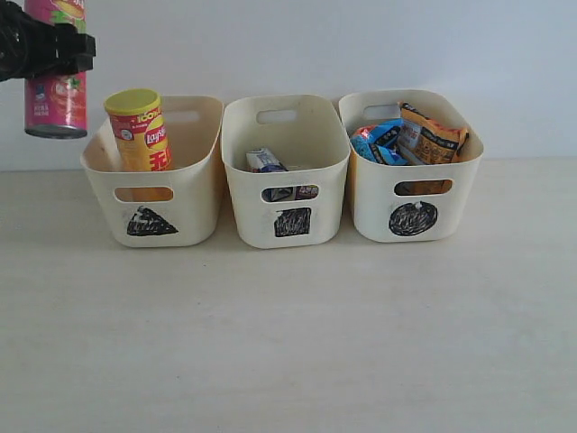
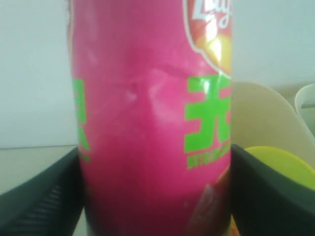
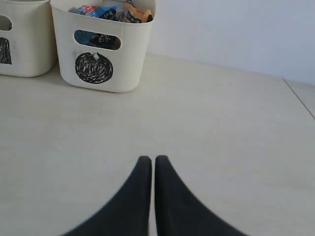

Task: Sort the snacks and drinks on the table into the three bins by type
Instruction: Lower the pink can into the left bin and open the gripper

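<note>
My left gripper (image 1: 54, 50) is shut on the pink chip tube (image 1: 56, 99), holding it upright in the air just left of the triangle bin (image 1: 194, 194). In the left wrist view the pink tube (image 2: 147, 123) fills the gap between both black fingers (image 2: 268, 191). The yellow-red tube (image 1: 140, 131) with its yellow lid stands inside the triangle bin. The square bin (image 1: 329, 162) holds a white-and-blue carton (image 1: 264, 161). In the circle bin (image 1: 451, 194) lie the blue bag (image 1: 379, 142) and the orange bag (image 1: 431, 137). My right gripper (image 3: 148, 159) is shut and empty above the bare table.
The three bins stand in a row against the white back wall. The circle bin (image 3: 133, 59) sits ahead of the right gripper, with the square bin (image 3: 29, 49) beside it. A table seam (image 3: 299, 98) runs at the far right.
</note>
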You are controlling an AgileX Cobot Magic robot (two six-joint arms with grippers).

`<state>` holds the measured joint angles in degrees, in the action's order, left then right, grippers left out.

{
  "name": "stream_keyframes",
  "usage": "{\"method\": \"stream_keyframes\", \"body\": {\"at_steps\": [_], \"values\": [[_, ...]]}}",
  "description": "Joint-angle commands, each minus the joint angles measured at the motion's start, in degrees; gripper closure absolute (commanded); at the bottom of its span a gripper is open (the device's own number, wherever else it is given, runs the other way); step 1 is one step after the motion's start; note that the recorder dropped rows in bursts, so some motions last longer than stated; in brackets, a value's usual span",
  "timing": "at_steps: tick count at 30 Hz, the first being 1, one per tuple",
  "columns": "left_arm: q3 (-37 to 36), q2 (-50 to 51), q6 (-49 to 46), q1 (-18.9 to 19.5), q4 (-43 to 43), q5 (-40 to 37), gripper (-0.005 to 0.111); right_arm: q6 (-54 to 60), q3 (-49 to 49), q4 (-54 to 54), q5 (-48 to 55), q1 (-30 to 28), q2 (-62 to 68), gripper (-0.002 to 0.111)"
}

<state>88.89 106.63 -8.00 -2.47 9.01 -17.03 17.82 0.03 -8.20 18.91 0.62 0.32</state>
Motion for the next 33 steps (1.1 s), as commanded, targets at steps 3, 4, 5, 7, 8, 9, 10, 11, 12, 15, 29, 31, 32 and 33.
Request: {"method": "stream_keyframes", "body": {"at_steps": [3,4,5,7,8,9,10,11,12,15,29,31,32,33], "values": [[0.21,2.59,0.62,-0.24,3.95,0.46,0.103,0.14,-0.03,-0.16,-0.38,-0.38,-0.32,0.108],[0.21,2.82,0.62,-0.53,5.75,0.87,0.103,0.14,-0.03,-0.16,-0.38,-0.38,-0.32,0.108],[0.21,2.97,0.62,-0.65,6.16,0.96,0.103,0.14,-0.03,-0.16,-0.38,-0.38,-0.32,0.108],[0.21,3.79,0.62,-1.64,6.15,1.28,0.103,0.14,-0.03,-0.16,-0.38,-0.38,-0.32,0.108],[0.25,4.31,0.4,-2.31,6.15,1.28,0.103,0.14,-0.03,-0.16,-0.38,-0.38,-0.32,0.108],[0.37,4.64,0.4,-2.73,6.15,1.28,0.103,0.14,-0.03,-0.16,-0.38,-0.38,-0.32,0.108],[0.4,5.18,0.4,-3.42,6.15,1.28,0.103,0.14,-0.03,-0.16,-0.38,-0.38,-0.32,0.108],[0.4,5.48,0.4,-3.45,6.15,1.58,0.103,0.14,-0.03,-0.16,-0.38,-0.38,-0.32,0.108],[0.4,6.03,0.4,-4.09,6.55,2.1,0.103,0.14,-0.03,-0.16,-0.38,-0.38,-0.32,0.108],[0.4,6.58,0.4,-4.9,6.56,2.4,0.098,0.14,-0.03,-0.16,-0.38,-0.38,-0.32,0.108],[0.4,6.42,0.4,-4.92,6.56,2.31,0.024,0.14,-0.03,-0.16,-0.52,-0.38,-0.32,0.108],[0.4,6.01,0.4,-4.92,6.56,2.44,0.024,0.14,-0.03,-0.16,-0.52,-0.38,-0.32,0.108],[0.4,5.8,0.4,-4.92,6.56,2.44,0.024,0.14,-0.03,-0.16,-0.52,-0.38,-0.32,0.108],[0.4,5.46,0.4,-4.92,6.56,2.44,0.024,0.14,-0.03,-0.16,-0.52,-0.38,-0.32,0.108]]}}
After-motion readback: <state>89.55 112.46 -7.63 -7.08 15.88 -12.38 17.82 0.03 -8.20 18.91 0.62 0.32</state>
